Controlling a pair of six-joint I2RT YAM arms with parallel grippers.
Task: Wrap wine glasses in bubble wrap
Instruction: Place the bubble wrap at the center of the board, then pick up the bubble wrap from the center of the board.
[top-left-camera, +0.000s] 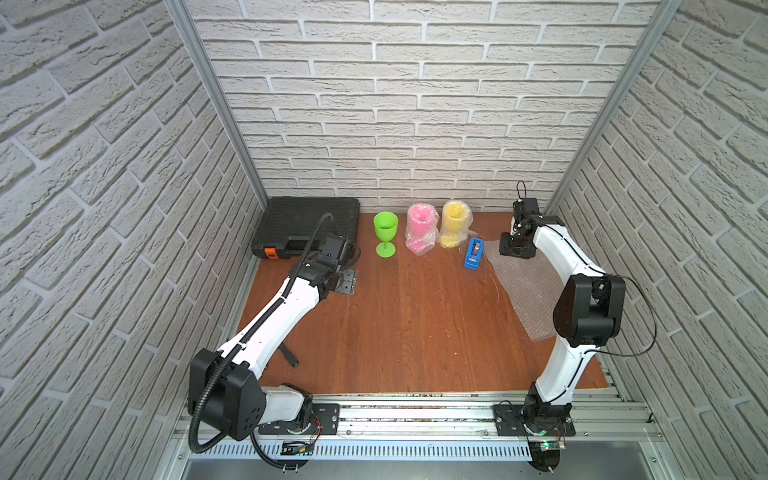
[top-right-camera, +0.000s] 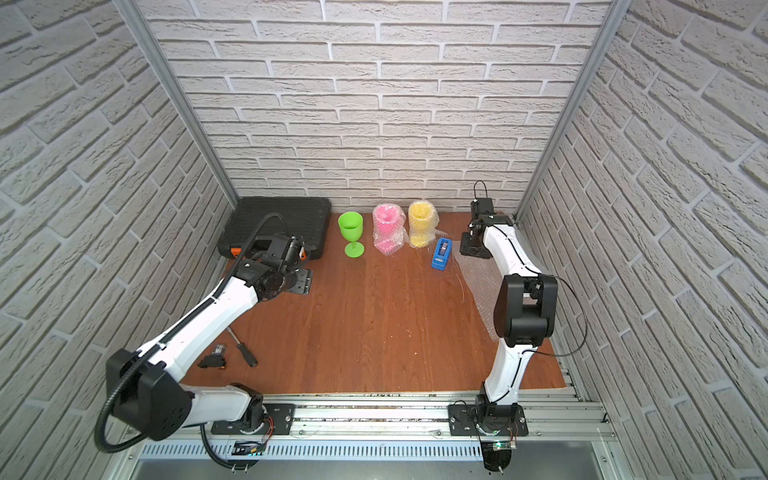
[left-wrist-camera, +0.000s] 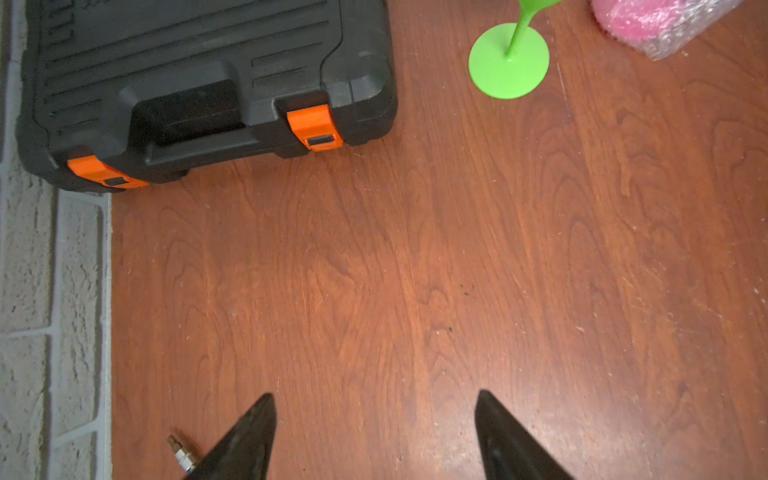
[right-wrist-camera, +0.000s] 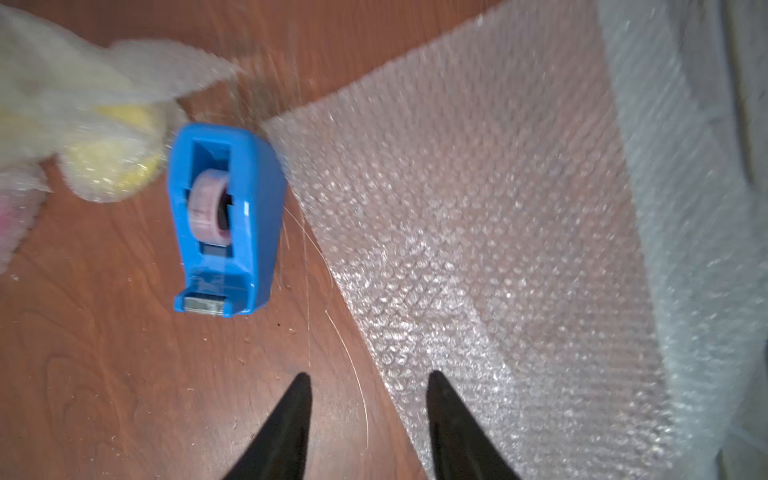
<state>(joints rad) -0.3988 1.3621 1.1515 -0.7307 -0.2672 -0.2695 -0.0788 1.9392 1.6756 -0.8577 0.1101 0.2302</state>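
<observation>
**Q:** Which goblet is bare, and where does it stand?

**A:** The green goblet (top-left-camera: 385, 233). It stands upright at the back of the counter (top-left-camera: 415, 324), between the black tool case (top-left-camera: 309, 222) and the pink goblet (top-left-camera: 420, 232). The pink goblet and the yellow goblet (top-left-camera: 455, 227) each stand inside bubble film already.

**Q:** Which arm is nearer to it?

**A:** The left. The left fingers (left-wrist-camera: 255, 432) hang wide apart over bare counter and hold nothing. The goblet's foot lies ahead of them and off to that arm's right, with the stem vertical.

**Q:** And the wrapping material?

**A:** A flat bubble wrap sheet (top-left-camera: 524, 291) lies along the counter's right side, its long axis running back to front, just beside the blue tape dispenser (top-left-camera: 473, 253). The right fingers (right-wrist-camera: 451, 419) are partly spread and empty. They straddle the sheet's inner edge, one tip over wood and one over film. Neither tip touches.

**Q:** What does the coming move turn on?

**A:** Probably that separation. Goblet and sheet lie well apart, each nearer a different arm, so one must travel to the other.
</observation>
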